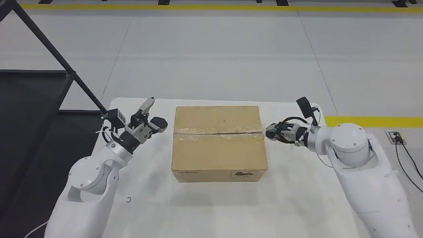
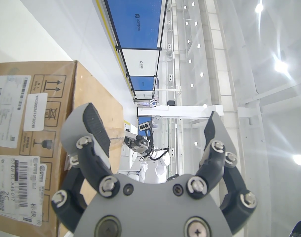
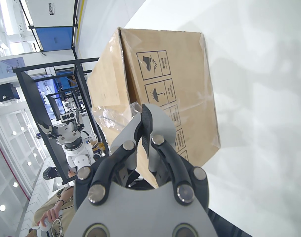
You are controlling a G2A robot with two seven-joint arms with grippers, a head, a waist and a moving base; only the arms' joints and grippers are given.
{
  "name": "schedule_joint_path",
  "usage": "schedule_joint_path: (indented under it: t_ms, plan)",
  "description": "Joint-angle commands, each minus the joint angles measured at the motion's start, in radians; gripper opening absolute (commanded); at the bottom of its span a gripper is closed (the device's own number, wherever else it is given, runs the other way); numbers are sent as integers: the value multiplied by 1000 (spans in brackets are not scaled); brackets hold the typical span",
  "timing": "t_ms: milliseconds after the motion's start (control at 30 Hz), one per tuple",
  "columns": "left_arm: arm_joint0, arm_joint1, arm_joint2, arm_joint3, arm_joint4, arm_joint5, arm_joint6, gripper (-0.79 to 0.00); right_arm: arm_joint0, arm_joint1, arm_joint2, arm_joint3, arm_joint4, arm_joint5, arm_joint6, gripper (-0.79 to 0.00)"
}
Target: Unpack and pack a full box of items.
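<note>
A closed cardboard box stands in the middle of the white table, its top seam sealed with clear tape. My left gripper hangs open just off the box's left side, and the labelled box wall lies beside my left gripper. At the box's right end my right gripper is shut. In the right wrist view my right gripper meets the crinkled, lifted end of the tape at the box's top edge.
A black metal frame stands off the table's left side. Bare table surface lies in front of the box and to its right. The table's far edge runs close behind the box.
</note>
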Motion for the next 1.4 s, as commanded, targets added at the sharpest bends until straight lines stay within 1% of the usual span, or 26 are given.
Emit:
schedule_joint_path:
  t_ms: [0, 167, 300, 333, 367, 400, 433, 533, 600, 633, 667, 700, 800, 867, 900, 933, 1000, 1067, 1367]
  plan:
    - [1, 0, 1, 0, 0, -1, 1, 0, 5, 1, -3, 15, -2, 7, -4, -785]
    - [0, 0, 2, 6, 0, 0, 3, 0, -3, 4, 40, 46, 54, -23, -48, -785]
    - [-7, 1, -10, 13, -14, -5, 10, 0, -60, 8, 127, 33, 144, -82, -172, -785]
    - [-9, 1, -16, 14, -20, -8, 13, 0, -79, 9, 151, 25, 168, -100, -214, -656]
    - [-11, 1, -22, 17, -27, -10, 16, 0, -100, 8, 173, 16, 199, -117, -255, -431]
    - [-13, 2, -31, 19, -35, -12, 18, 0, -121, 7, 189, 5, 231, -137, -284, 0]
    - [-15, 3, -40, 22, -42, -14, 19, 0, -140, 7, 207, -2, 261, -163, -303, 0]
    - [-16, 5, -76, 31, -75, -28, 33, 0, -140, 7, 207, -2, 261, -163, -303, 0]
    - [-15, 6, -84, 36, -93, -23, 23, 0, -140, 7, 207, -2, 261, -163, -303, 0]
    - [-15, 6, -82, 34, -87, -25, 28, -1, -140, 7, 207, -2, 262, -163, -303, -458]
    - [-15, 6, -84, 36, -93, -24, 25, 0, -140, 7, 207, -2, 261, -163, -303, -407]
    - [-15, 6, -85, 36, -95, -23, 23, -1, -140, 7, 207, -2, 261, -162, -303, -332]
    - [-15, 6, -84, 36, -93, -23, 23, 0, -140, 7, 207, -2, 261, -162, -303, -189]
    - [-15, 6, -84, 36, -93, -23, 23, -1, -140, 7, 207, -2, 261, -163, -303, -129]
    - [-15, 6, -84, 36, -93, -23, 23, -1, -140, 7, 207, -2, 261, -163, -303, -73]
    - [-15, 6, -84, 36, -93, -23, 23, -1, -140, 7, 207, -2, 261, -163, -303, -52]
    - [-15, 6, -84, 36, -93, -23, 23, 0, -140, 7, 207, -2, 261, -163, -303, -16]
    - [-15, 6, -84, 36, -93, -23, 23, 0, -140, 7, 207, -2, 261, -163, -303, -3]
    - [-15, 6, -84, 36, -93, -23, 23, -1, -140, 7, 207, -2, 261, -163, -303, -1]
